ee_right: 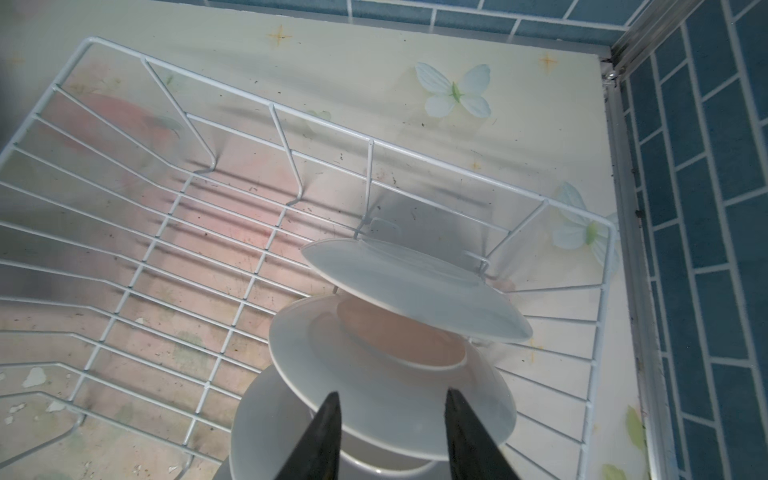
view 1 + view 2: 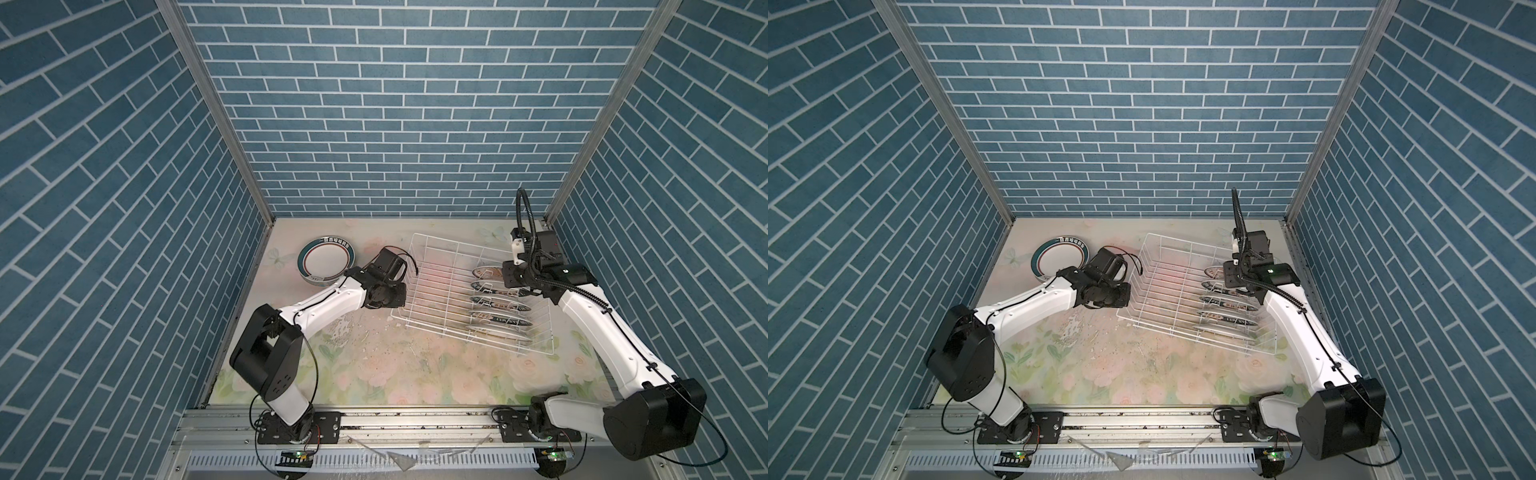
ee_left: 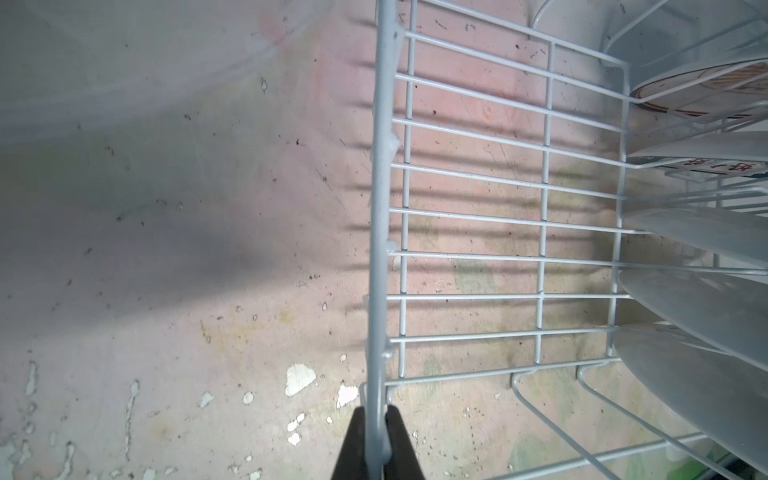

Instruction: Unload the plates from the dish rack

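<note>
Left gripper clamps the rim wire of the dish rack — right gripper, jaws parted and empty, hangs over the plates near the far right corner of the worktop.

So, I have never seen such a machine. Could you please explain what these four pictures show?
It is a robot with two arms on a flowered table. Two pictures look down from above; two come from cameras on the wrists. The white wire dish rack holds several plates standing on edge; a stack of green-rimmed plates lies beside it. The left pincer is shut on the rack's rim wire. The right pincer hangs open over the racked plates, holding nothing.
</note>
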Robot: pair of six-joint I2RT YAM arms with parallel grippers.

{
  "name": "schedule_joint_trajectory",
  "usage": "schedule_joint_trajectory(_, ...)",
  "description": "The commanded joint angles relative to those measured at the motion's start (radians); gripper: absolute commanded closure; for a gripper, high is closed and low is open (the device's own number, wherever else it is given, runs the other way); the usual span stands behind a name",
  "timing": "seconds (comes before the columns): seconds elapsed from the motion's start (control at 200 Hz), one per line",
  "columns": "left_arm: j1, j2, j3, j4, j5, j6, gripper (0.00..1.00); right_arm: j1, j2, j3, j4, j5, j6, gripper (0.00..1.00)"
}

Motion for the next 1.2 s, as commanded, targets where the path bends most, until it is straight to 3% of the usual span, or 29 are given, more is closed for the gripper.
schedule_joint_trajectory(0.0,0.027,0.062,0.088,-0.023,-0.024,0.042,1.0,-0.005,-0.028,-0.036,0.013,0.1,-0.048,0.57)
schedule_joint_trajectory(0.195,0.062,0.2,0.233,-0.049,-0.011,0.081,1.0,-0.008,-0.021,-0.043,0.015,0.197,-0.052,0.57)
schedule_joint_trajectory(0.535,0.133,0.39,0.489,-0.099,0.008,0.151,1.0,-0.013,-0.034,-0.019,0.008,0.147,-0.061,0.57)
schedule_joint_trajectory(0.9,0.152,0.448,0.634,-0.112,0.038,0.338,1.0,-0.014,-0.081,-0.052,0.025,-0.152,-0.124,0.61)
schedule_joint_trajectory(1.19,0.175,0.472,0.693,-0.13,0.076,0.347,0.91,0.037,-0.12,-0.059,-0.035,-0.243,-0.135,0.63)
